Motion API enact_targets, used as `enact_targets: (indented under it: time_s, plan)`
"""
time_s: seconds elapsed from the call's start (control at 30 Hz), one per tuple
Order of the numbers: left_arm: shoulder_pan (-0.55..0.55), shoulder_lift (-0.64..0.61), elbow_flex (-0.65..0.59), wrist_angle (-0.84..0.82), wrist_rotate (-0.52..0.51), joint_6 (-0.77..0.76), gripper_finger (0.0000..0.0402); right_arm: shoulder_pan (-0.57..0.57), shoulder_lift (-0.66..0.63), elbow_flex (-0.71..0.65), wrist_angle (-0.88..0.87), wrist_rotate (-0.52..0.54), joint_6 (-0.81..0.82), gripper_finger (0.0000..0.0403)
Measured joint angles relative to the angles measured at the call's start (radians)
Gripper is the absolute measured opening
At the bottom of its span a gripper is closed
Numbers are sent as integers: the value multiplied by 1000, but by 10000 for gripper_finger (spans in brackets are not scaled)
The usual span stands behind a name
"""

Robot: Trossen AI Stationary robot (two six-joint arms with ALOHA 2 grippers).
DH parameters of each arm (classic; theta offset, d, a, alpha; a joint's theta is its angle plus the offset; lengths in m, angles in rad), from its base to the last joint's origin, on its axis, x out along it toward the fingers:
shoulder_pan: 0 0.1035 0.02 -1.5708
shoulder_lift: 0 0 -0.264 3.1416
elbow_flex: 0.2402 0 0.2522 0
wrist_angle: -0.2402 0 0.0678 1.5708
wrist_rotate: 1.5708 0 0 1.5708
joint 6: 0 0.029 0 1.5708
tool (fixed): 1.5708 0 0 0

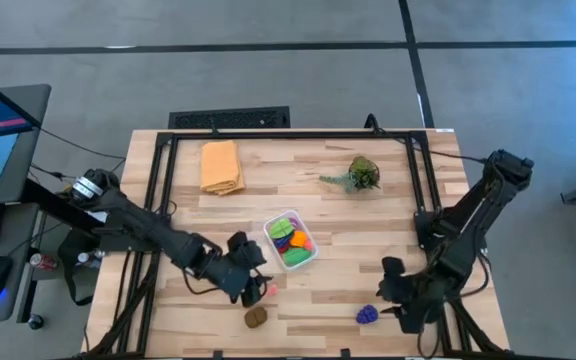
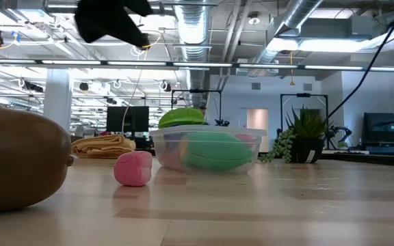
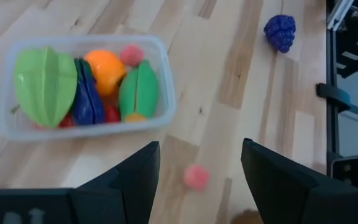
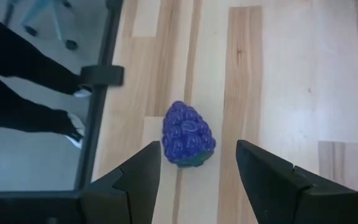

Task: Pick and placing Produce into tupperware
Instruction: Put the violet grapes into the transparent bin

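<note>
The clear tupperware (image 1: 267, 232) stands mid-table and holds several produce pieces: green, orange, blue and red ones (image 3: 86, 87). A pink piece (image 1: 268, 290), a brown piece (image 1: 256, 316) and a blue-purple grape bunch (image 1: 367, 315) lie loose on the wood near the front edge. My left gripper (image 1: 248, 268) hovers open just left of the tupperware, and the pink piece (image 3: 195, 177) shows between its fingers, below them. My right gripper (image 1: 398, 300) hovers open right of the grape bunch (image 4: 188, 135), which shows between its fingertips without touching them.
A folded orange-yellow cloth (image 1: 221, 166) lies at the far left and a leafy plant sprig (image 1: 361, 174) at the far right. A black frame (image 1: 164, 180) runs along the table's sides. In the low view the brown piece (image 2: 19, 160) looms close.
</note>
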Motion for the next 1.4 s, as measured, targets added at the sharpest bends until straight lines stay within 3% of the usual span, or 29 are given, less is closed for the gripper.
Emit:
enact_targets:
  time_s: [0.53, 0.97, 1.4]
  plan:
    - [-207, 0, 0, -186, -201, -332, 215, -35, 242, 147, -9, -71, -163, 240]
    - [-292, 0, 0, -273, -281, -484, 215, -106, 263, 155, -10, -181, -163, 308]
    - [-346, 0, 0, -360, -337, -606, 215, -127, 298, 155, -17, -206, -183, 317]
